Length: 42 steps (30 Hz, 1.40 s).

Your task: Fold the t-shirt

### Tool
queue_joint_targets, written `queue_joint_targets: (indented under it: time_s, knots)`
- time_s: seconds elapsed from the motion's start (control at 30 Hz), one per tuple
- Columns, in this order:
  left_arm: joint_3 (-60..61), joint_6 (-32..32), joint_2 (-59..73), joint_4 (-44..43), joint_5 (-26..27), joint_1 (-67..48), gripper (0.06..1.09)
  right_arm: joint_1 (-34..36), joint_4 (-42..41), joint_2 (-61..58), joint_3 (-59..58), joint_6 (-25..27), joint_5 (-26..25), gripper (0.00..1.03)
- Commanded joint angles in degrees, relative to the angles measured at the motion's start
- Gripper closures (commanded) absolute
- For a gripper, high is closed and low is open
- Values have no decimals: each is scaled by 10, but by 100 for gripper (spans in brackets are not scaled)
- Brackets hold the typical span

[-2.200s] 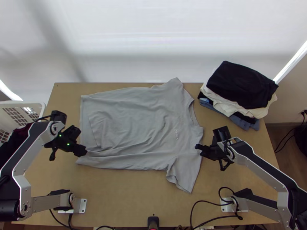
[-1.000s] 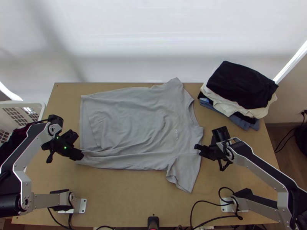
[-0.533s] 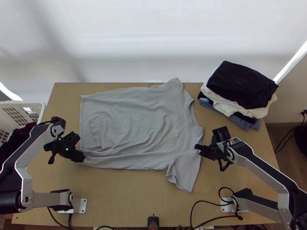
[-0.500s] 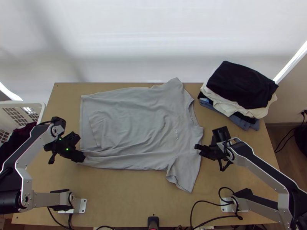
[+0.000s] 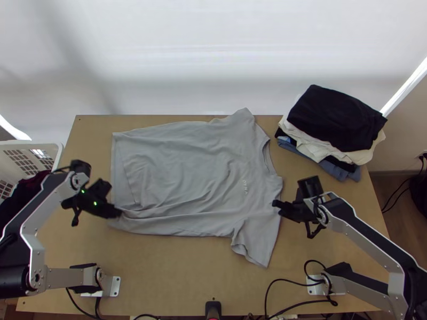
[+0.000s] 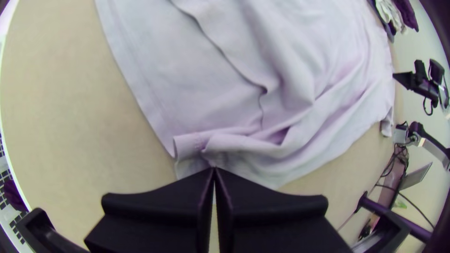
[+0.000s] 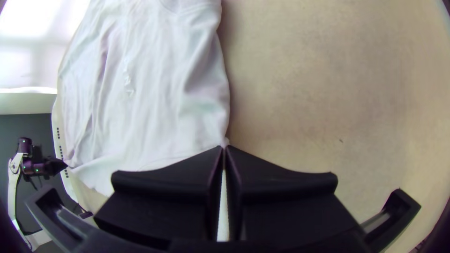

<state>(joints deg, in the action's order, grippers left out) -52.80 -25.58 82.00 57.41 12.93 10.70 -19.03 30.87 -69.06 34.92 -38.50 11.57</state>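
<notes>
A pale, softly lit backdrop (image 5: 213,53) crosses the top of the frame, above a light wooden desk (image 5: 187,277).

At the left, the left claw (image 5: 120,213) has edged slightly up and to the right over the last half second, with the hem cloth beside it more gathered. Its fingers are closed on the lower hem corner, a small ruck rising at the tips. The grey t-shirt (image 5: 181,165) lies spread across the middle of the desk, hem to the left, neck to the right, rumpled along its lower side. Right of it, the right claw (image 5: 275,205) has barely shifted; it is pinched narrow on the cloth at the shoulder, near the lower sleeve. With both ends held, this looks like the start of a lengthwise fold, the lower side probably to be lifted toward the upper one; little folding is done.

As for containers, a white basket (image 5: 32,145) at the left edge holds dark clothing (image 5: 21,188). At upper right, a stack of folded clothes (image 5: 336,117) sits without one.
</notes>
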Motion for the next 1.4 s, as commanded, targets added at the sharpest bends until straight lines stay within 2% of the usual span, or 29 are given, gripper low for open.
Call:
queue_joint_targets:
  time_s: [0.0, 0.23, 0.33, 0.53, 0.73, 1.0, 1.13, 1.37]
  knots:
    - [-58, 48, -39, -2, 18, 6, 104, 18, 2, 21, 2, 12, -2, 100]
    - [-84, 152, -93, -38, 26, -1, 104, 61, 3, 42, 49, 28, -9, 100]
    - [-86, 198, -116, -59, 26, -3, 104, 79, 7, 45, 80, 55, -35, 100]
    - [-107, 280, -139, -110, 25, -3, 104, 109, 7, 23, 187, 69, -45, 100]
    - [-184, 341, -141, -165, 20, 29, 104, 112, 9, -45, 329, 107, -45, 100]
    - [-333, 418, -144, -209, 7, 47, 104, 116, 40, -129, 539, 106, -48, 100]
    - [-389, 432, -141, -237, -2, 46, 104, 102, 46, -173, 655, 109, -65, 100]
    - [-471, 450, -128, -316, -63, 44, 104, 81, 31, -245, 889, 170, -82, 100]
